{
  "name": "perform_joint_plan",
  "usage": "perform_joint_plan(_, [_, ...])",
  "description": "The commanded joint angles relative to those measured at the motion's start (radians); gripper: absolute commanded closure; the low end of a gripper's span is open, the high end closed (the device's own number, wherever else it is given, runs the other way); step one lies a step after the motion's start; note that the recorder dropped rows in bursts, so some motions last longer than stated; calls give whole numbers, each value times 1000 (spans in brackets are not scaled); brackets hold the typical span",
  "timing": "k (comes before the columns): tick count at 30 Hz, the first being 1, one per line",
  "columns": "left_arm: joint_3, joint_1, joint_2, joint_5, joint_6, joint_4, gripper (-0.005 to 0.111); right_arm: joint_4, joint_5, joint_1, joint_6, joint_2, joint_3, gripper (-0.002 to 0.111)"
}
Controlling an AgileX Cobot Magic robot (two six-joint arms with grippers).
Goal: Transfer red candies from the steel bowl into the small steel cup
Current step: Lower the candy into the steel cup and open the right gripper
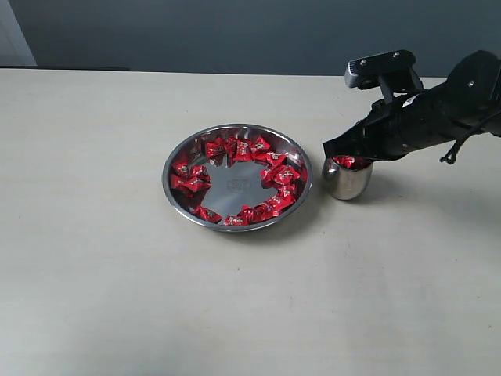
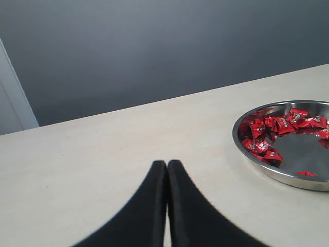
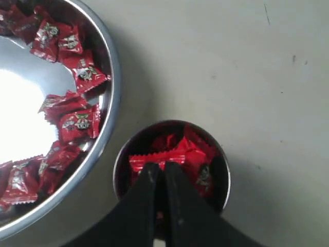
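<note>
1. Many red candies [image 1: 243, 149] lie in a ring inside the steel bowl [image 1: 168, 168]; its mirror-like middle is bare.
2. The small steel cup [image 1: 347, 182] stands upright on the surface [image 1: 102, 274] at 3 o'clock from the bowl, just beside its rim, and some red candies are inside it.
3. The right hand [image 3: 159, 167] hangs over the mouth of the cup with its two fingers pressed together. I cannot tell if the tips touch a candy.
4. The left hand [image 2: 167, 164] is closed and holds nothing. It is over the surface, apart from the bowl.
</note>
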Motion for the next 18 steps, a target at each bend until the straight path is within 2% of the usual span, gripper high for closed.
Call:
perform_joint_plan(1, [5, 1, -5, -5, -2, -2, 105, -8, -30, -5, 1, 34, 1, 104])
perform_joint_plan(18, [5, 1, -5, -5, -2, -2, 105, -7, -35, -5, 1, 52, 1, 104])
